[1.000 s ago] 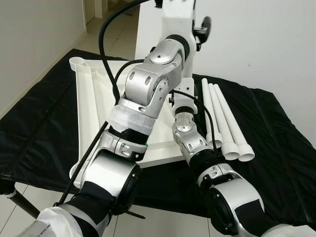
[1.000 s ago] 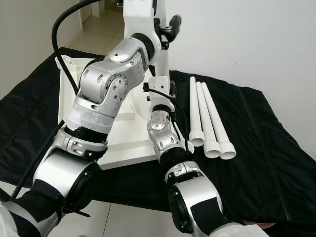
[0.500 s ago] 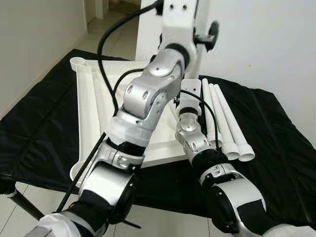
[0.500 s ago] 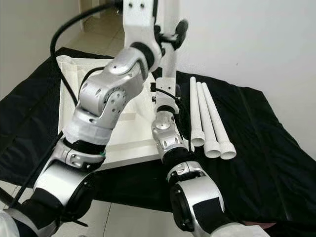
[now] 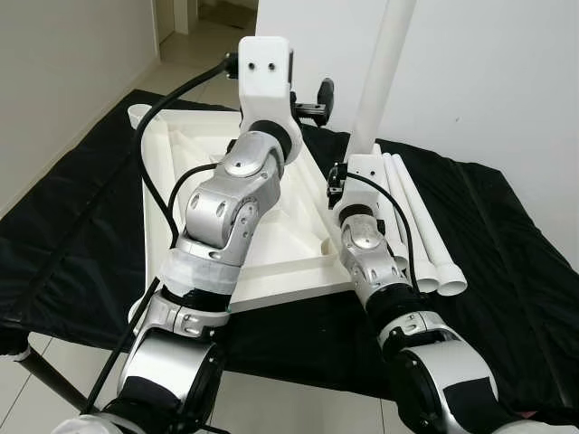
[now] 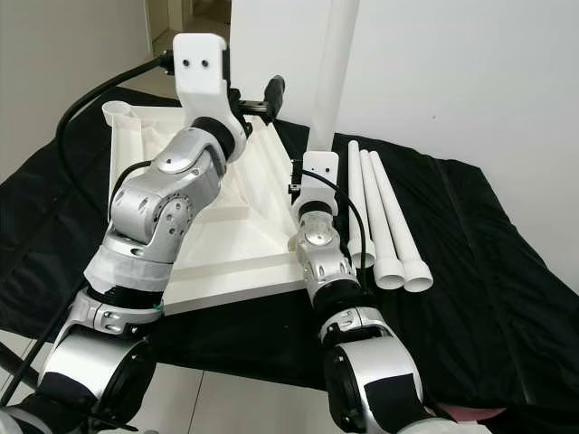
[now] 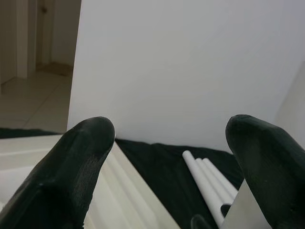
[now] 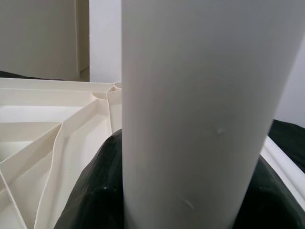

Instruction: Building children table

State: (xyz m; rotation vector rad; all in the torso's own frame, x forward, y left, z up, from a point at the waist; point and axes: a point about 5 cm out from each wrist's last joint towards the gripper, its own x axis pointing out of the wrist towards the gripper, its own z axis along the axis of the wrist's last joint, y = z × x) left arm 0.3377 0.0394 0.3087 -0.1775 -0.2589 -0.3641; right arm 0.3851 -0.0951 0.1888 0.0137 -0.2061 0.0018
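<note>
Tabletop [image 5: 271, 237]: white, square, laid upside down on the black cloth, its ribbed underside and corner sockets turned upward.
Held leg [image 5: 383, 68]: a white tube, stood nearly upright, clamped in the right claw [image 8: 181, 191].
Spare legs [image 6: 384, 221]: three white tubes, laid side by side beside the tabletop, flared ends nearest.

We see our left hand [image 7: 167, 162] with fingers [image 7: 71, 176] spread wide, above the white tabletop [image 7: 28, 157]; three white legs [image 7: 207, 176] lie on black cloth [image 7: 157, 162].

a home room: tiled floor [image 5: 194, 72], white walls [image 5: 488, 63], black cloth [image 5: 516, 262] spread out.
</note>
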